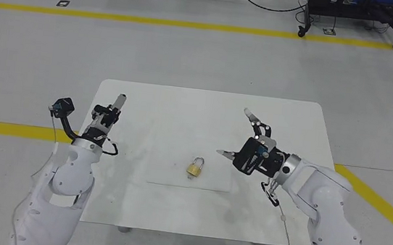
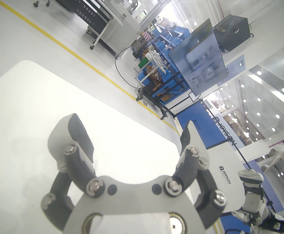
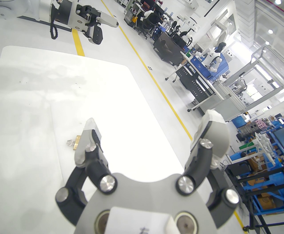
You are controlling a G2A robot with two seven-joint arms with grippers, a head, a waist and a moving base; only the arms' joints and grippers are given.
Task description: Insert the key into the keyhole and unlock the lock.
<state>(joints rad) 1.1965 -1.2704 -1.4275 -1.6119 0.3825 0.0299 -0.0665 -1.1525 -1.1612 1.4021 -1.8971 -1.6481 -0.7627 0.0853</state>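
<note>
Flanking the padlock (image 1: 195, 167), left gripper (image 2: 133, 124) and right gripper (image 3: 152, 117) hold fingers (image 2: 75, 133) wide, empty.

- Top view: bright, even overhead light; bench (image 1: 183, 114) pale, with only a soft shadow beneath its lower edge
- Left wrist view: bench glares near white; ceiling lamps (image 2: 258, 73) flare as bright dots
- Right wrist view: bench middle washed out; its edges bow from lens distortion

A glossy pale-grey factory floor (image 1: 204, 58) surrounds a white rounded-corner table (image 1: 183, 114), with one yellow painted line (image 1: 193, 26) crossing at twelve o'clock and a second yellow stripe (image 1: 6, 128) running out at nine. A black wheeled frame (image 1: 355, 8) stands at one o'clock beside a looping black cable (image 1: 264, 8). Elsewhere in the hall are a large dark flat screen on a stand (image 2: 199, 59), blue workbenches (image 2: 159, 75) and rows of round ceiling lights (image 2: 258, 73).
</note>
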